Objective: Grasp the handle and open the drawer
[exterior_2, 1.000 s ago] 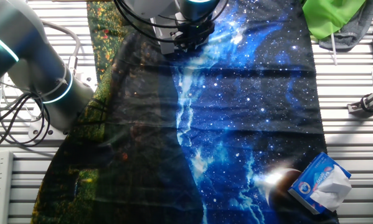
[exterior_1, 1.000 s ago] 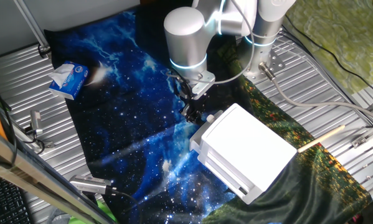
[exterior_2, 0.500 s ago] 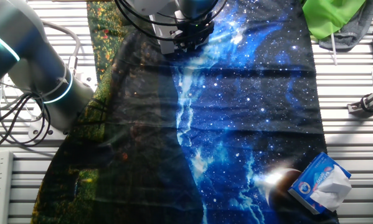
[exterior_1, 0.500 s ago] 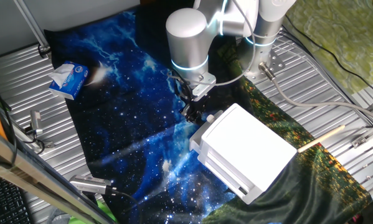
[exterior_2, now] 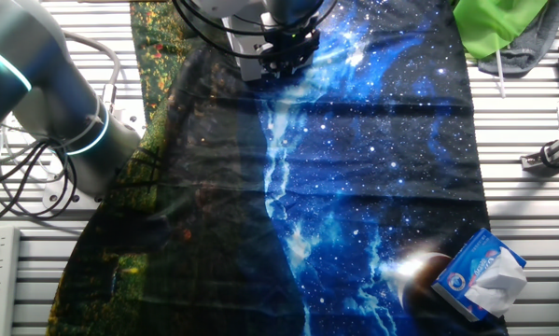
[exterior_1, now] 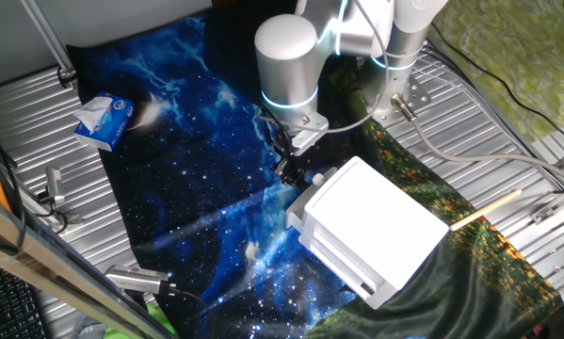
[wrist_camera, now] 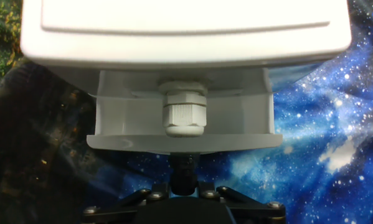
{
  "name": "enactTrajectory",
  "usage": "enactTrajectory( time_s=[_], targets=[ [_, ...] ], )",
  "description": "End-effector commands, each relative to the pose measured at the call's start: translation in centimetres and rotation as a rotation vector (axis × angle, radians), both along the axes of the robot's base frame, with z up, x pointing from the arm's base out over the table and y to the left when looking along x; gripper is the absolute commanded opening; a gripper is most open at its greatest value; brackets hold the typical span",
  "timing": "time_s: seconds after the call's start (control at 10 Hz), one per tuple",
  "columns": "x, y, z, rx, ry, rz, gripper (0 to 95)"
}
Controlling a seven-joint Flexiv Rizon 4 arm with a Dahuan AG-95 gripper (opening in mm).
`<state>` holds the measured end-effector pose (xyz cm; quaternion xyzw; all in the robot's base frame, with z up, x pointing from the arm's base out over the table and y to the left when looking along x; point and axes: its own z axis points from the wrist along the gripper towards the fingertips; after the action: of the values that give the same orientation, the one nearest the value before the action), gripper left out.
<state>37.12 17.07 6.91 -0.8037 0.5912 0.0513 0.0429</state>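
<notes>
The drawer (exterior_1: 312,204) is showing as a flat glossy white tier of the white unit (exterior_1: 376,231), which is sitting on the galaxy-print cloth (exterior_1: 197,160). Its small white handle (exterior_1: 316,177) is projecting toward the gripper (exterior_1: 287,172), lying just beside the fingertips; whether the jaws are clenching it cannot be determined.

The gripper (exterior_1: 289,173) sits low on the galaxy cloth (exterior_1: 197,188), close against the white drawer unit (exterior_1: 371,231), which blocks the way on that side. The cloth stretching toward the tissue pack (exterior_1: 103,121) lies bare and passable. A wooden stick (exterior_1: 486,210) rests behind the unit, and metal tools (exterior_1: 51,193) lie well off the cloth
</notes>
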Motion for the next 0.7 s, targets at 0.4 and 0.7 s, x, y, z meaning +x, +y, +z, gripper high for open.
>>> enactTrajectory(
  time_s=[0.4,0.7],
  targets=[
    [0.08,0.04,-0.05,-0.017,0.0,-0.015,0.0],
    [0.08,0.04,-0.05,-0.027,-0.004,-0.028,0.0]
  ],
)
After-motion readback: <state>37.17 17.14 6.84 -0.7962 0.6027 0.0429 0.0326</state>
